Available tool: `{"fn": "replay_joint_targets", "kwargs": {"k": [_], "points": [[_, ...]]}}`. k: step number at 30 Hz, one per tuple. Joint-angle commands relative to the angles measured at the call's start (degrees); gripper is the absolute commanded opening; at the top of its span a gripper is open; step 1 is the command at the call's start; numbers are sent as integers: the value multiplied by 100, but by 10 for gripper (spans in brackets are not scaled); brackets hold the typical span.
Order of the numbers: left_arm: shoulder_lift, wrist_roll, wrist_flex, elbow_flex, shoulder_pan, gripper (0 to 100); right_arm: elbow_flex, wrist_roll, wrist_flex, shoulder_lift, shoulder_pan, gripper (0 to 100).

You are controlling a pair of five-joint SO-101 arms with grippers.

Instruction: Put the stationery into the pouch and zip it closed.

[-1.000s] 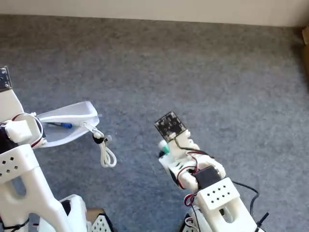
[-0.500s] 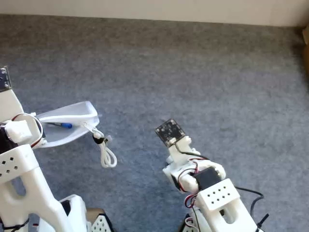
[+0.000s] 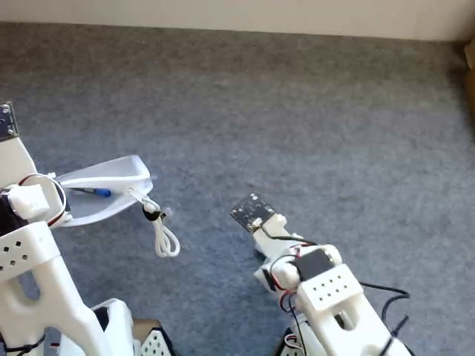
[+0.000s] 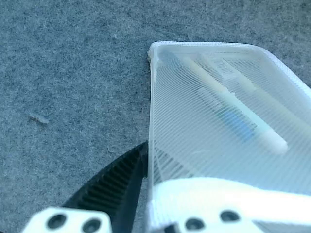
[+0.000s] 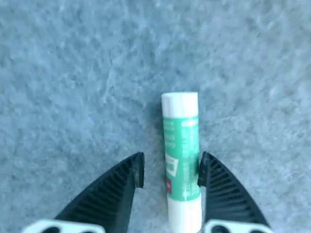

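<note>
At the left edge of the high view, your left arm (image 3: 30, 259) was cut off by the frame, and its own white body hid the near end of the pouch (image 3: 111, 182). The left wrist view settled it: the left gripper (image 4: 150, 194) had clamped the pouch's edge, the ribbed black finger (image 4: 116, 189) on one side and the white jaw across the other. The pouch was held tilted, its far end pointing away from the arm over the grey carpet (image 3: 334, 111).

Through the ribbed, translucent wall you could make out stationery already inside: a pale pen (image 4: 233, 109) lying lengthwise with a blue-tinted stretch along it, and at least one more slim shape beside it. How many pieces there were I could not tell, since the wall blurred them together. From above, a blue mark (image 3: 96, 192) showed through the pouch.

From the pouch's far corner hung a white cord (image 3: 162, 236), looped on the carpet with a small dark bead near its upper end. Whether the zip was open or drawn I could not make out.

Further right, your right arm (image 3: 326, 297) leaned low over the carpet, well apart from the pouch, and its wrist with the dark board (image 3: 251, 211) covered the fingers from above. In the right wrist view, the right gripper (image 5: 171, 162) stood spread, with a green-and-white glue stick (image 5: 181, 155) lying on the carpet between the fingers. It lay close against one finger, with a gap to the other. The stick's near end was cut off by the frame.
</note>
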Motion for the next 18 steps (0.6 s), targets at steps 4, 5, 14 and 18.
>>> {"fn": "replay_joint_targets", "kwargs": {"k": [4,5,14,18], "points": [[22,26,-79,66,101,7,-1095,88,48,1262,48,170],[22,26,-79,66,92,7,-1191,88,48,1429,48,170],[22,26,-79,66,92,7,-1358,88,-523,2738,48,131],[22,26,-79,66,101,7,-1402,62,-488,2774,48,0]]}}
